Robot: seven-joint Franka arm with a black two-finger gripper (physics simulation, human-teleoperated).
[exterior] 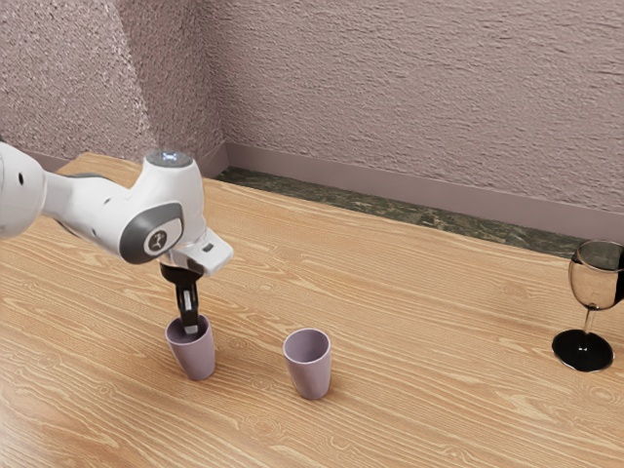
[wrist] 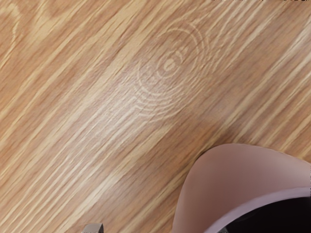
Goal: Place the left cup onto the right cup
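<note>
1. The left cup (exterior: 192, 351), a small mauve tumbler, is standing upright on the wooden table (exterior: 419, 292) toward the exterior view's left. The right cup (exterior: 308, 364), its twin, is standing upright near it but apart, with its mouth facing up.
2. The gripper (exterior: 189, 322) is pointing straight down at the left cup's rim, and its tip is reaching into or against the mouth. From the side the black tip is reading as one dark shape, so I cannot tell whether the claw is apart or clamped on the wall.
3. In the wrist view the cup's pale curved wall (wrist: 243, 179) is sitting right under the hand. The dark patch beyond its edge is probably the interior, though that is hard to confirm.
4. The cup is looking light, rigid and thin-walled, with a smooth and likely slippery skin. It is narrowing toward the base, so a squeeze low on the outside is likely to slide off. The best hold is looking like a pinch on the wall at the rim, one side inside and one outside.
5. Being empty and light, it is likely to swing or tilt in a one-sided pinch, so a firm, level grip is mattering.
6. The tapered base is looking fit to nest in the right cup's mouth. That cup is equally light, so an off-centre touch is risking a knock-over.
7. A wine glass (exterior: 591, 302) is standing well apart at the exterior view's right, out of the likely path.
</note>
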